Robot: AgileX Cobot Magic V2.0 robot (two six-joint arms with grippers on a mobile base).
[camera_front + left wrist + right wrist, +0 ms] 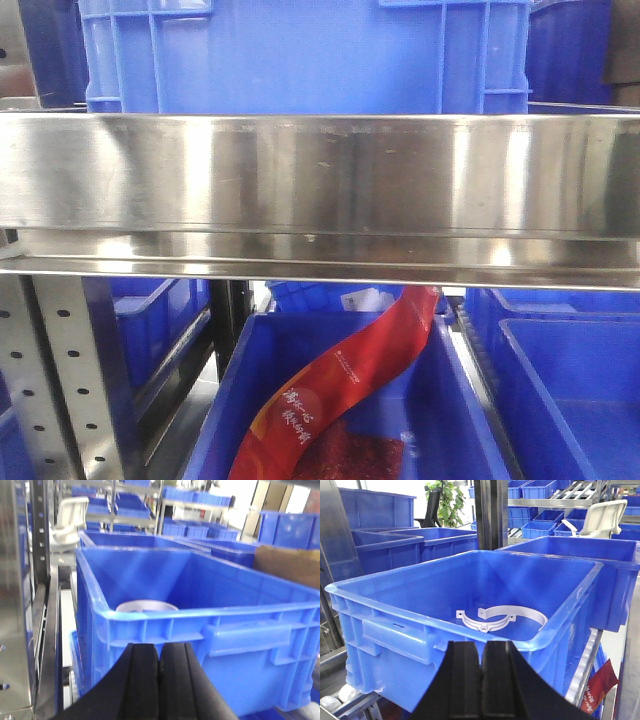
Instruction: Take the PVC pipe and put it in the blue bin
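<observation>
White PVC pipe half-rings (501, 616) lie on the floor of a large blue bin (410, 587); two curved strips with holed tabs overlap there. In the left wrist view a white curved piece (146, 606) shows just behind the near rim of the blue bin (200, 615). My right gripper (482, 652) is shut and empty, just outside the bin's near rim. My left gripper (160, 652) is shut and empty, in front of and below the bin's near rim. Neither gripper shows in the front view.
A steel shelf rail (320, 190) fills the front view, with a blue crate (300, 55) above. Below, a blue bin (460, 380) holds a red packet (340, 390). More blue bins (395, 545) and steel rack posts (490, 510) stand around. A cardboard sheet (290, 565) is at right.
</observation>
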